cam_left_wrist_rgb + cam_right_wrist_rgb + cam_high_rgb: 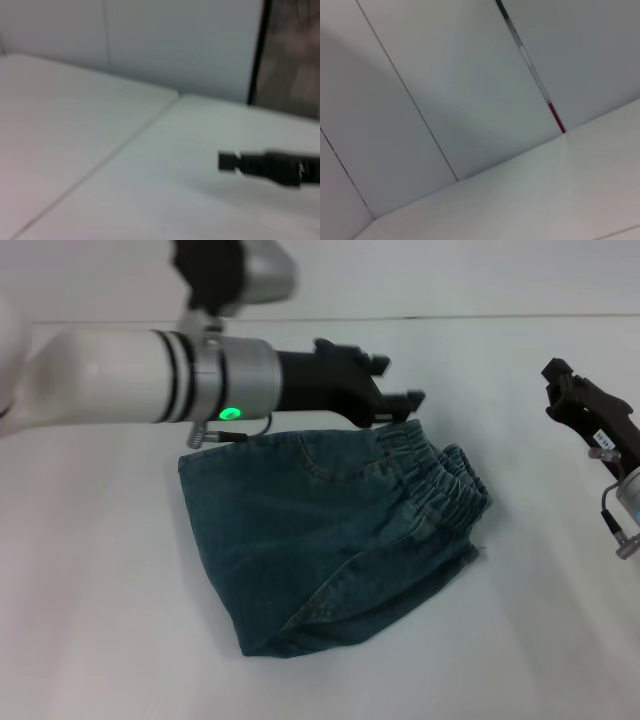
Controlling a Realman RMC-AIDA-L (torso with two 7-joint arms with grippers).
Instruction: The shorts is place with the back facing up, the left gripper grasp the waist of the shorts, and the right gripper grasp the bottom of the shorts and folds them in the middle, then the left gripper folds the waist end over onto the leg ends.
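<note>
The faded blue denim shorts [320, 530] lie folded on the white table [100, 590] in the head view. The gathered waist of the shorts [448, 485] points right, and the straight leg ends [215, 560] lie at the left. My left gripper [397, 382] hovers open just beyond the shorts' far edge, close to the waist and holding nothing. My right gripper [556, 385], with its white label, hangs at the right edge, well away from the cloth. It shows far off as a dark bar in the left wrist view [265, 167].
Bare white table surrounds the shorts on all sides. A seam in the tabletop [100, 165] runs through the left wrist view. The right wrist view holds only the wall panels [445, 90] and the table's back edge.
</note>
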